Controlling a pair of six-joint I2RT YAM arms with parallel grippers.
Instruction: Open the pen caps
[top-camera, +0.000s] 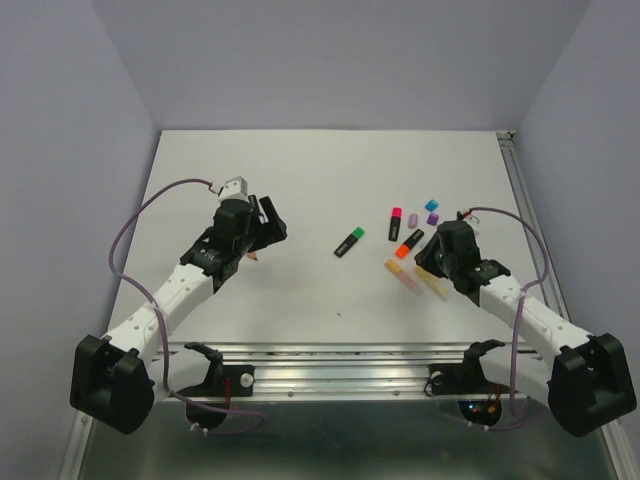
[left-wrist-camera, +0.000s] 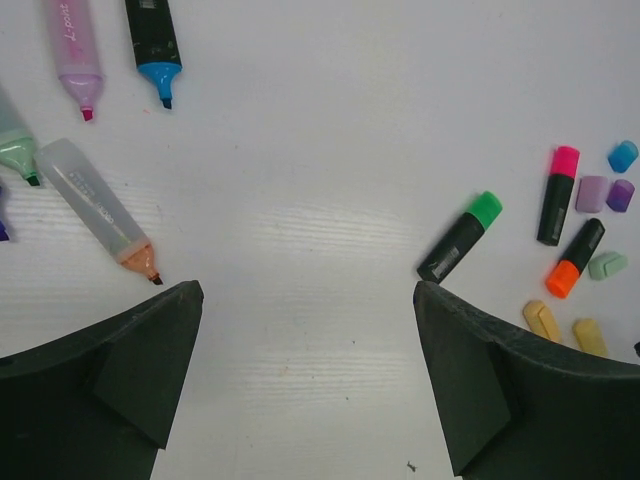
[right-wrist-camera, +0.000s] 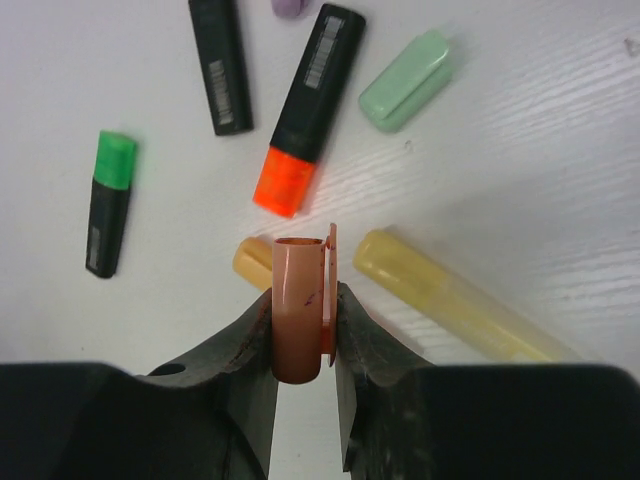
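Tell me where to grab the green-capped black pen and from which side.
Grip the green-capped pen on its black barrel, from straight above, closing across its narrow width. It lies flat with bare table on both long sides, and a barrel grip leaves the cap free to pull.

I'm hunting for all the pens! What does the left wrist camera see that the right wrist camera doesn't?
Only left wrist: uncapped ones, like the blue-tipped pen and the peach-tipped pen. Only right wrist: a peach cap pinched in the right gripper. Both: the green-capped pen, the orange-capped pen and the mint cap.
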